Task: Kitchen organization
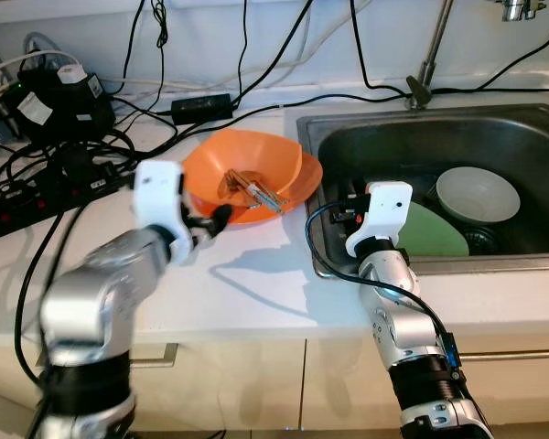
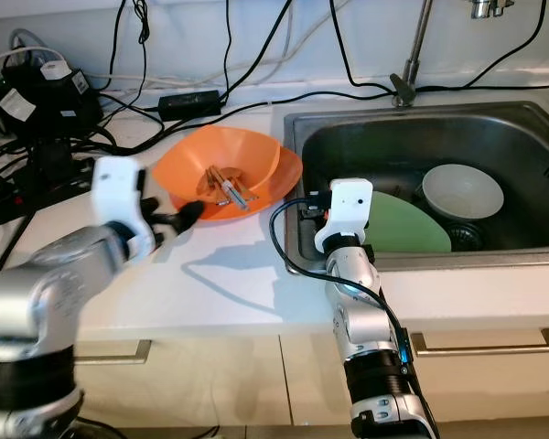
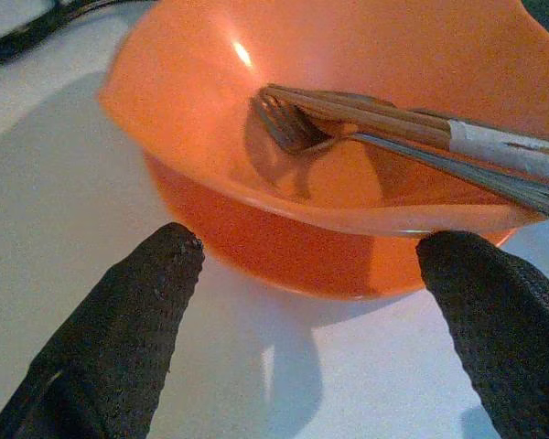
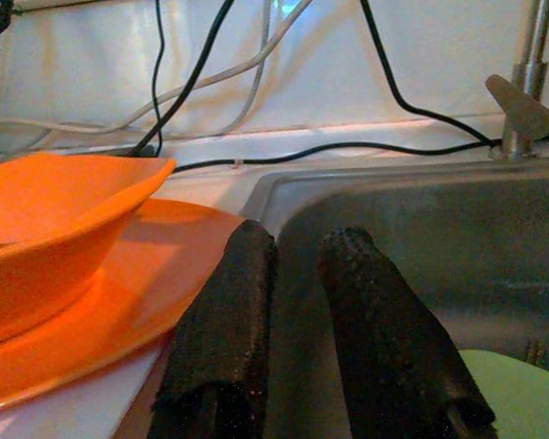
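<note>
An orange bowl [image 1: 242, 160] sits on an orange plate [image 1: 308, 176] on the white counter, just left of the sink. A fork and wooden chopsticks [image 3: 366, 123] lie inside the bowl. My left gripper [image 3: 316, 249] is open, low over the counter, with its fingertips just in front of the bowl's near wall, not touching it. My right gripper [image 4: 299, 240] is slightly open and empty at the sink's left rim, pointing toward the back wall. In the steel sink [image 1: 439, 117] lie a green plate [image 1: 436, 234] and a white bowl [image 1: 478, 194].
Black power strips, adapters and tangled cables [image 1: 55, 137] crowd the counter's back left, and more cables run along the wall. The tap [image 1: 427, 64] stands behind the sink. Bare white counter [image 1: 247, 283] lies in front of the bowl, with drawers below.
</note>
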`<state>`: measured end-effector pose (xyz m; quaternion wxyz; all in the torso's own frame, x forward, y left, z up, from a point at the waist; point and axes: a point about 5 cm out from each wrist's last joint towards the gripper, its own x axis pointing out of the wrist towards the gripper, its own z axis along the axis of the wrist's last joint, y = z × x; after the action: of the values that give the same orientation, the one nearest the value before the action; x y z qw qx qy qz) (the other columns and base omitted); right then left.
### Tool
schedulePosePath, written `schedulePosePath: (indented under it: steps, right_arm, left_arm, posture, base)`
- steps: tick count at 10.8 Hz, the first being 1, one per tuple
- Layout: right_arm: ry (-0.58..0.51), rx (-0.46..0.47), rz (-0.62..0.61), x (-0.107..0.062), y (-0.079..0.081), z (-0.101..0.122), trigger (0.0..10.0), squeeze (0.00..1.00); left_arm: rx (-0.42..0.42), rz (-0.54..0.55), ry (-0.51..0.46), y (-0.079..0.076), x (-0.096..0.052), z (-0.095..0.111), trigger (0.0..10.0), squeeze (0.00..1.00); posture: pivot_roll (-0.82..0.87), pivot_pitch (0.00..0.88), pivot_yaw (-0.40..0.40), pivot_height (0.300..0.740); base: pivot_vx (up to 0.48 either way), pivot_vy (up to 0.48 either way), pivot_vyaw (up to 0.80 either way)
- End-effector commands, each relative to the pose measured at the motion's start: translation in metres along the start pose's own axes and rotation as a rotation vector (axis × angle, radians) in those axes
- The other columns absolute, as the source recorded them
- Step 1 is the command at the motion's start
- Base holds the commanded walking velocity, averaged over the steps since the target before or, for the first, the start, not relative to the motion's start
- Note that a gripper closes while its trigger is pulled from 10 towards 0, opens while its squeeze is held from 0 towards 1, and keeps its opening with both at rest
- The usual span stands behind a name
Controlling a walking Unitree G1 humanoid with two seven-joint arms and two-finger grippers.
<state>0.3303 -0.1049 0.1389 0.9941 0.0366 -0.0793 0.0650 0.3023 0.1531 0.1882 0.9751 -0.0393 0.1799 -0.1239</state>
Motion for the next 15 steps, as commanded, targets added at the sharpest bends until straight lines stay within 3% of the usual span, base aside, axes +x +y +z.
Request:
schedulePosePath:
  steps: [1, 3, 10, 13, 15]
  right_arm:
    - [0.013, 0.007, -0.021, -0.001, -0.004, -0.004, 10.0, 0.00]
    - [0.008, 0.007, -0.027, -0.002, -0.004, -0.003, 10.0, 0.00]
    - [0.007, 0.013, -0.028, -0.006, 0.000, -0.005, 10.0, 0.00]
    - [0.008, 0.014, -0.035, -0.005, -0.001, -0.005, 10.0, 0.00]
    - [0.009, 0.014, -0.041, -0.007, -0.003, -0.005, 10.0, 0.00]
  left_arm:
    - [0.007, -0.007, 0.001, 0.000, 0.006, 0.001, 10.0, 0.00]
    - [0.022, -0.044, 0.019, -0.007, 0.018, -0.001, 10.0, 0.00]
    - [0.066, -0.091, 0.030, -0.021, 0.037, -0.010, 10.0, 0.00]
    - [0.106, -0.101, -0.025, -0.035, 0.052, 0.004, 10.0, 0.00]
    - [0.125, -0.086, -0.033, -0.037, 0.058, 0.006, 10.0, 0.00]
  posture:
    - [0.09, 0.000, 0.128, 0.740]
    - [0.08, 0.000, 0.136, 0.740]
    - [0.04, 0.000, 0.158, 0.740]
    - [0.05, 0.000, 0.151, 0.740]
    - [0.04, 0.000, 0.152, 0.740]
  base:
    - [0.000, 0.000, 0.00]
    - [0.000, 0.000, 0.00]
    - [0.000, 0.000, 0.00]
    - [0.000, 0.000, 0.00]
    - [0.000, 0.000, 0.00]
